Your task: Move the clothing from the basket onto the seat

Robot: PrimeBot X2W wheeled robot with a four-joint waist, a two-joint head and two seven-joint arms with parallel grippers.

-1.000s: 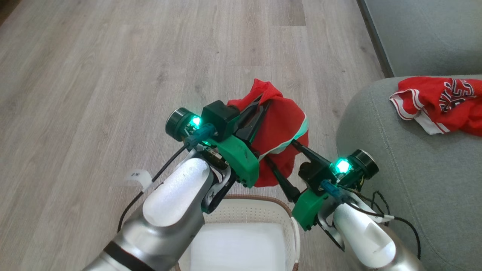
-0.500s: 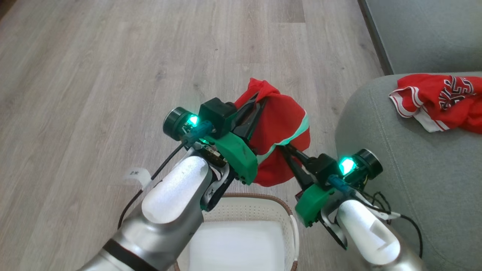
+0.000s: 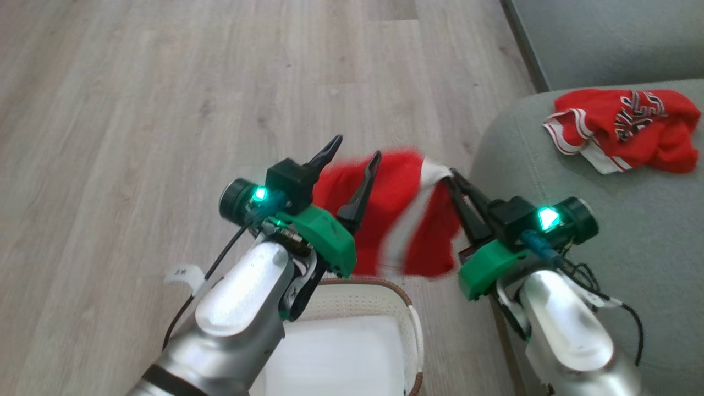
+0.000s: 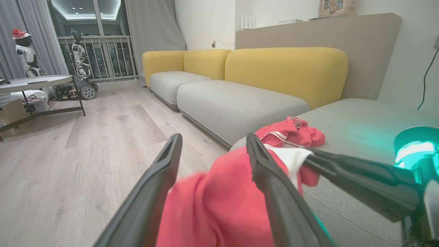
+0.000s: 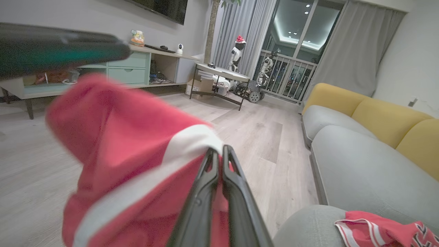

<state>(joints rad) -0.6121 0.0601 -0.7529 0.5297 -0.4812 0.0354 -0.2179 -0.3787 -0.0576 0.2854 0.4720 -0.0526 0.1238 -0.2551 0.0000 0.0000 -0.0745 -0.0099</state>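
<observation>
Changed: left gripper (image 3: 353, 154) has let go, fingers now wide, empty | right gripper (image 3: 450, 177) pinches shorts (image 3: 410, 220) tight, mid-frame above basket (image 3: 385, 283) | jersey (image 3: 621, 124) lies on seat (image 3: 660, 220), upper right | means: right gripper alone can carry them over

light: bright, even, soft; hardly any shadows on the floor (image 3: 137, 110)
glow: teal LED spill on the seat (image 4: 370, 127) right of the left gripper's (image 4: 213, 138) jaws
blur: shorts (image 3: 407, 220) by those jaws are motion-smeared
edges: wrist views go fisheye
</observation>
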